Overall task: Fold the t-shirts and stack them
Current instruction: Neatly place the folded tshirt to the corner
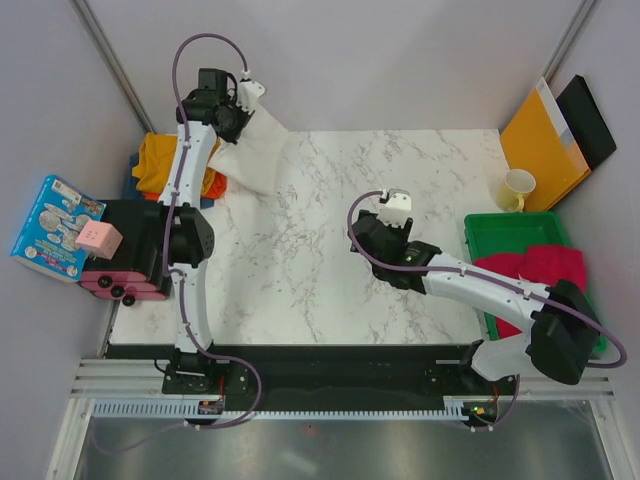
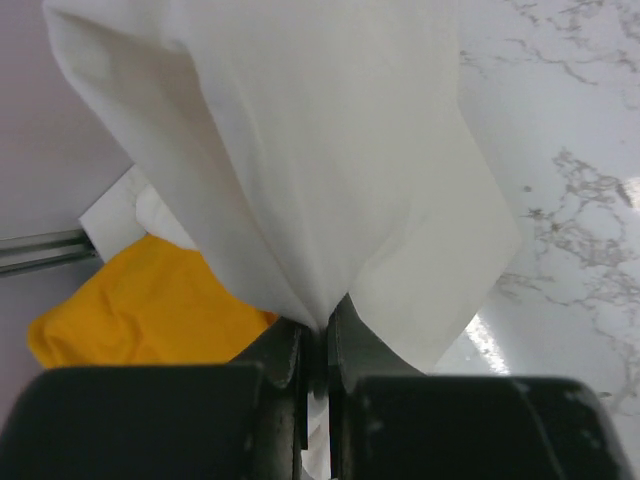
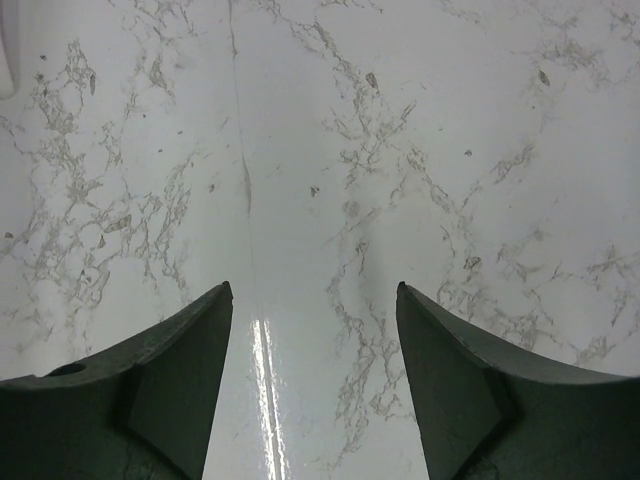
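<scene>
Presently, left gripper (image 2: 318, 335): I see jaws pinched shut on the white t-shirt (image 2: 330, 150), far left.
Right gripper (image 3: 312, 290): jaws wide apart above the marble table (image 3: 300, 150).
Yellow t-shirt (image 2: 150, 310): heaped just left of the white one.

My marble table (image 1: 320, 270) carries a green tray (image 1: 515, 232) at its right edge and a white shirt (image 1: 255, 150) trailing over its far-left corner.

Robot lab cell, grey partition walls (image 1: 400, 60) at top, marble-patterned desk (image 1: 300, 290) at centre, left arm (image 1: 183, 180), right arm (image 1: 480, 285) bolted to black base rail (image 1: 330, 370) at bottom.
</scene>
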Robot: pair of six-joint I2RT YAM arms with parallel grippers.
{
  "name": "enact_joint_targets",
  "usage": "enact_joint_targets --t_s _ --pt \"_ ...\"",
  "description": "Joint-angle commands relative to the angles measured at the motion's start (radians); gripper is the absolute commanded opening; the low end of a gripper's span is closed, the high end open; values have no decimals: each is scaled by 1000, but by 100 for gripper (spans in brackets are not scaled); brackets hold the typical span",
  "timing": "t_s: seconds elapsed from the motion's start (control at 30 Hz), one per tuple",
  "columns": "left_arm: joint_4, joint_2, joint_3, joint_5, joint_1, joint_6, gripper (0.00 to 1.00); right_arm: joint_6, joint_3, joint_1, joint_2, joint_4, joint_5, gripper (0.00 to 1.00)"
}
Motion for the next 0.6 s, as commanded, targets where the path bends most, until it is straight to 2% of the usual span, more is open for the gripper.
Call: enact_joint_targets --t_s 0.0,0.27,0.57 --pt "47 -16 64 -58 52 148 2 38 -14 2 5 30 -3 74" --pt "134 -13 69 -103 165 259 2 89 -28 2 20 38 -15 74" --pt "183 -3 75 -135 282 169 2 119 -34 16 37 38 -18 73"
